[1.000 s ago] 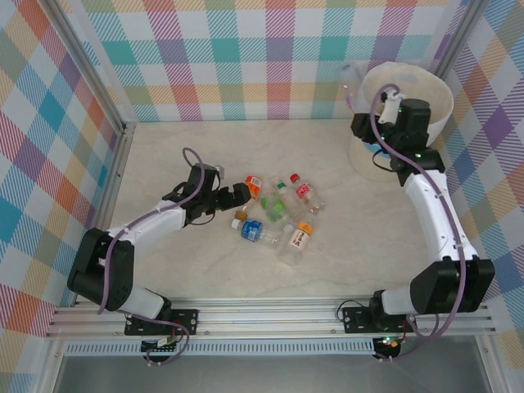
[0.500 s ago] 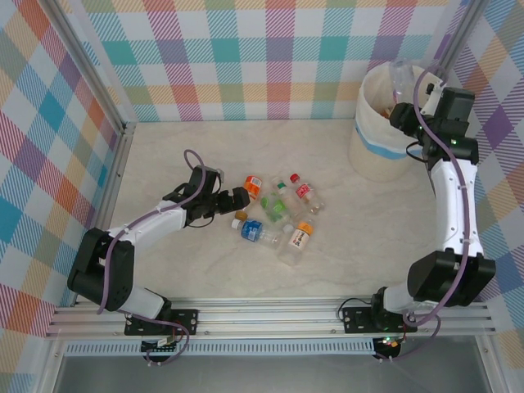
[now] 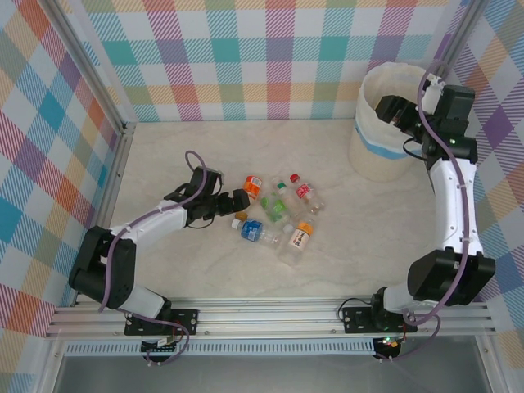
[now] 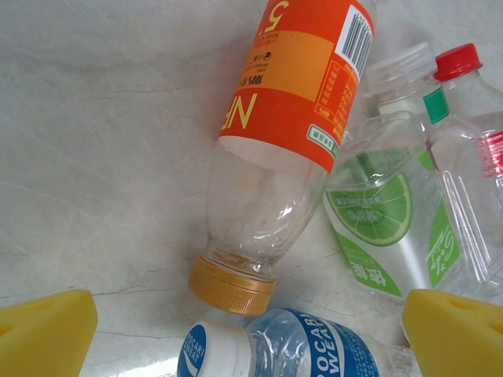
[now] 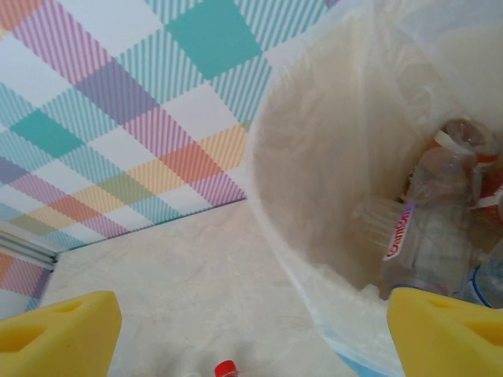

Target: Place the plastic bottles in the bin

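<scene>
Left fingers are spread wide, nothing gripped. Just ahead of them the orange-label bottle is seen lying flat, gold cap nearest, base away. Its long axis runs roughly along the approach line, skewed a little right. A close across the neck or shoulder is judged workable; the label section looks wider. The blue-label bottle lies crosswise, its white-capped end between the fingers, so it could be nudged or caught instead. A green lime-label bottle and a red-capped bottle are packed in on the right. All are clear plastic, empty-looking and light, so rolling is to be expected. The cluster sits mid-worktop, well apart from the bin in the far right corner. The left arm is the nearer one. Right fingers are also apart and empty, held over the bin's rim; bottles are seen inside.
</scene>
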